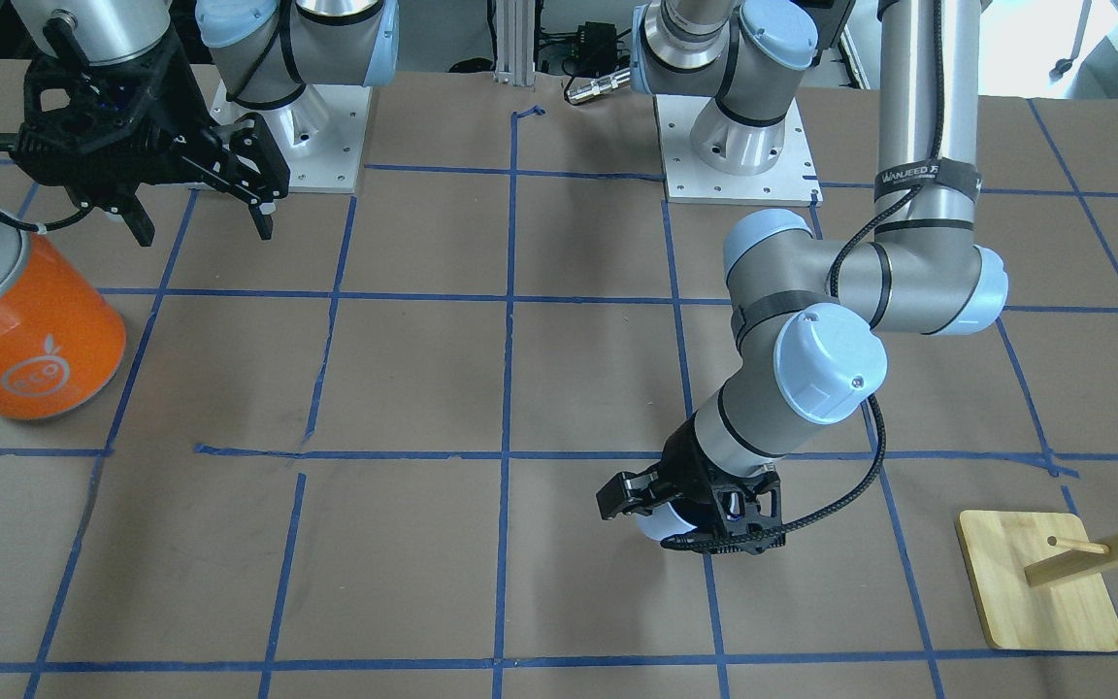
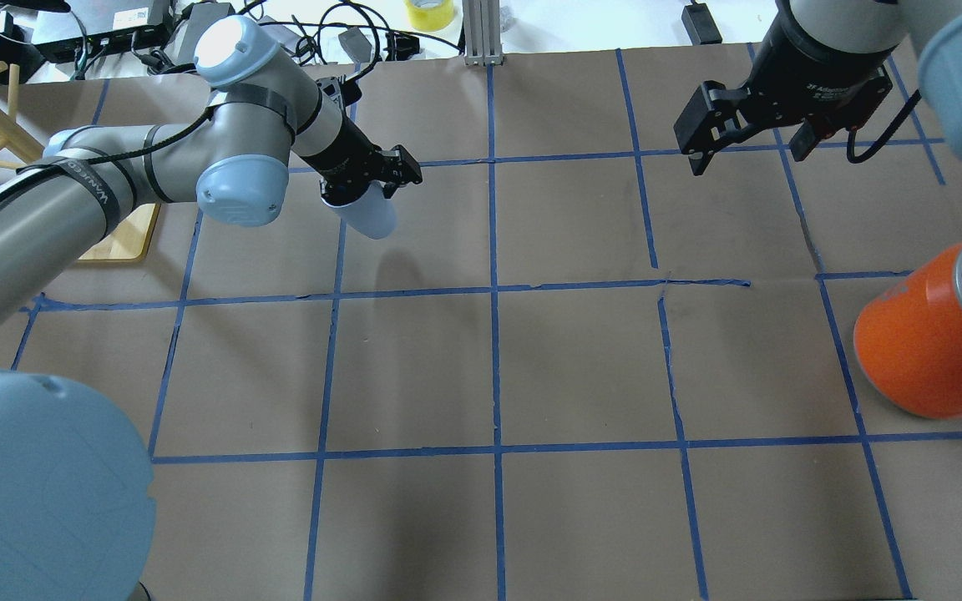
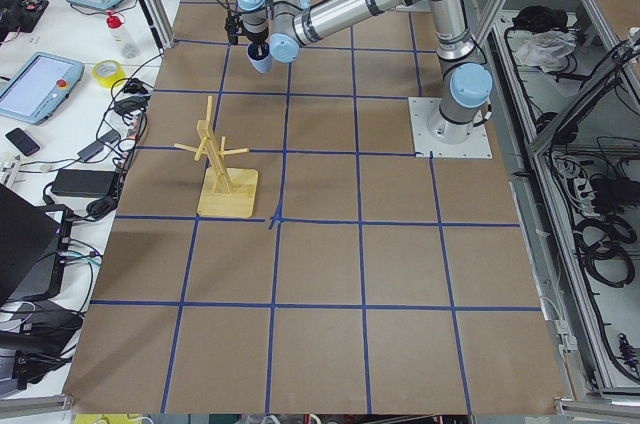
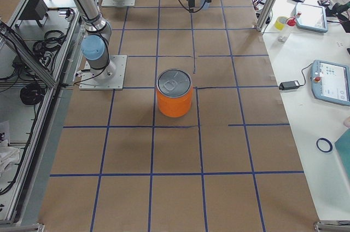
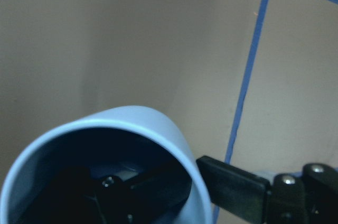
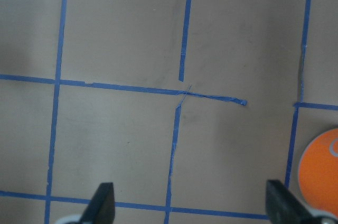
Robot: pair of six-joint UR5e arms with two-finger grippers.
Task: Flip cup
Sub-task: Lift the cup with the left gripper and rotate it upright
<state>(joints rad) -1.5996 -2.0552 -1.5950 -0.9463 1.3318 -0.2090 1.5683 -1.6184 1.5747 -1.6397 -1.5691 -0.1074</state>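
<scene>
From the overhead camera I see the left gripper (image 2: 381, 179) clamped on the cup (image 2: 364, 213), which is held off the brown paper, tilted, with its closed base pointing down and away from the wrist. Its shadow lies on the table (image 2: 531, 367) below it, apart from the cup itself. That view does not show how the fingers sit. My left wrist camera does: it looks straight into the cup's open mouth, with one black finger (image 5: 232, 187) pressed on the outside of the wall and dark gripper parts inside, so the wall is pinched between the two. The front-facing camera hides most of the cup behind the gripper; only a pale sliver shows.

The right gripper (image 2: 746, 154) hangs above the far side of the table with its fingers spread wide and nothing between them. Its wrist camera confirms this, showing only tape lines on paper between the two fingertips, with an edge of the orange can (image 2: 924, 351) at the side.

The wooden stand (image 1: 1039, 582) is cut off in the overhead view, but the left side camera shows it whole, upright on its square base, well apart from the cup.

I count one cup, one orange can, one wooden stand and two grippers
</scene>
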